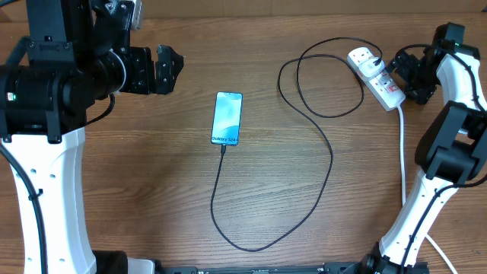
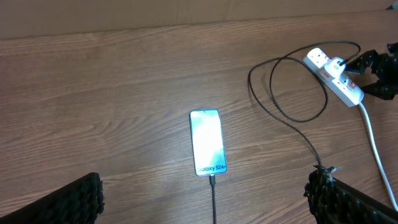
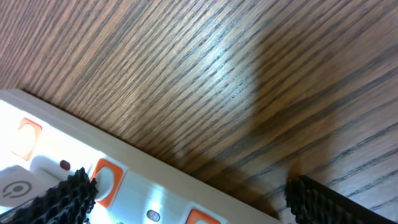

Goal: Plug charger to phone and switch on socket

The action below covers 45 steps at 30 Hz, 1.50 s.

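The phone lies flat mid-table, "Galaxy S24" at its near end; it also shows in the left wrist view. The charger cable is plugged into the phone's near end and loops round to its white plug seated in the socket strip. My left gripper is open, above the table left of the phone, its fingers wide apart. My right gripper is open at the socket's right side; one fingertip sits right at an orange-framed switch, the other over bare wood.
The socket's thick white cord runs down the right side toward the front edge, beside the right arm's base. The cable forms a large loop left of the socket. The wooden table fills the views.
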Tool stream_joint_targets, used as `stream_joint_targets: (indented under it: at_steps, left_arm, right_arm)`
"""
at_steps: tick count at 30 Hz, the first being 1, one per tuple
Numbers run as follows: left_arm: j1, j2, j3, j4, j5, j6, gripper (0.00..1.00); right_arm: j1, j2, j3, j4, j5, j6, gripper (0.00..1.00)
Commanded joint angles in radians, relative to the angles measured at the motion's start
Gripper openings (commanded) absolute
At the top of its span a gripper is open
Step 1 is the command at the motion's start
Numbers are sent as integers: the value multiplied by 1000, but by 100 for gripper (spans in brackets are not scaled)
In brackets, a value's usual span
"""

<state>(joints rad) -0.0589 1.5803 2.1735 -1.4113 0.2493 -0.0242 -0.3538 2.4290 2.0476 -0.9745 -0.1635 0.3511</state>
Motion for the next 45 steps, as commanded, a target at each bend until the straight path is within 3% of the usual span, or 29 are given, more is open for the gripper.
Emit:
stream_joint_targets:
  at_steps: [1, 45]
  left_arm:
    - [-7, 2, 2, 1, -6, -6, 100]
    - [-7, 2, 2, 0, -6, -6, 100]
  right_arm:
    - [0, 28, 1, -6, 42, -11, 100]
    - [1, 29, 1, -1, -18, -12, 100]
